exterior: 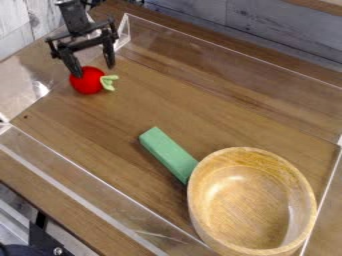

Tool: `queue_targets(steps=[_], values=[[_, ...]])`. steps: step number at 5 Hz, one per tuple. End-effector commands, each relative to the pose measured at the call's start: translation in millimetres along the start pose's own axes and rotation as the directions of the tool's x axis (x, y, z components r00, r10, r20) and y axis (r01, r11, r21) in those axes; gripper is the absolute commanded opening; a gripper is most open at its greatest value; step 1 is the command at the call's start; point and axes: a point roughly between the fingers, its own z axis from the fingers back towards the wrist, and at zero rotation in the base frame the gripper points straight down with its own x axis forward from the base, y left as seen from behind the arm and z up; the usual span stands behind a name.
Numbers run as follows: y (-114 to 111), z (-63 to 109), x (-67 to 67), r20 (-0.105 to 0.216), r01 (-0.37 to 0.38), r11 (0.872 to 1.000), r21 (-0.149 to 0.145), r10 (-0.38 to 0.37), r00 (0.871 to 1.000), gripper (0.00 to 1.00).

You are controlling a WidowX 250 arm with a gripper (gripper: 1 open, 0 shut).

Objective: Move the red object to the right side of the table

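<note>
Nearest, a wooden bowl sits at the right front of the table, with a green rectangular block just beside its left rim, both clear of the work. Far off in the left rear corner lies the red toy fruit, leaf pointing right. The claw hangs directly over it with jaws spread wide, straddling its top, seemingly lined up to grasp; nothing is gripped.
</note>
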Motion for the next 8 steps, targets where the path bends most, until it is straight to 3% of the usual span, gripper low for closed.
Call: queue_targets(steps=[1, 2, 3, 4, 6, 7, 8], values=[[-2.8, 9.8, 4.0, 0.036, -0.079, 0.996, -0.032, 0.08, 0.996, 1.0], [-0.2, 6.0, 4.9, 0.023, -0.169, 0.984, -0.056, 0.17, 0.985, 1.0], [11.5, -4.8, 17.6, 0.006, -0.228, 0.971, -0.071, 0.229, 0.973, 1.0], [14.3, -14.4, 20.3, -0.013, -0.276, 0.958, -0.08, 0.276, 0.961, 1.0], [11.4, -25.2, 14.8, -0.048, -0.347, 0.934, -0.078, 0.345, 0.938, 1.0], [7.5, -23.2, 4.3, -0.038, -0.361, 0.929, -0.084, 0.359, 0.933, 0.0], [-3.4, -6.0, -0.9, -0.036, -0.308, 0.947, -0.089, 0.306, 0.952, 0.0]])
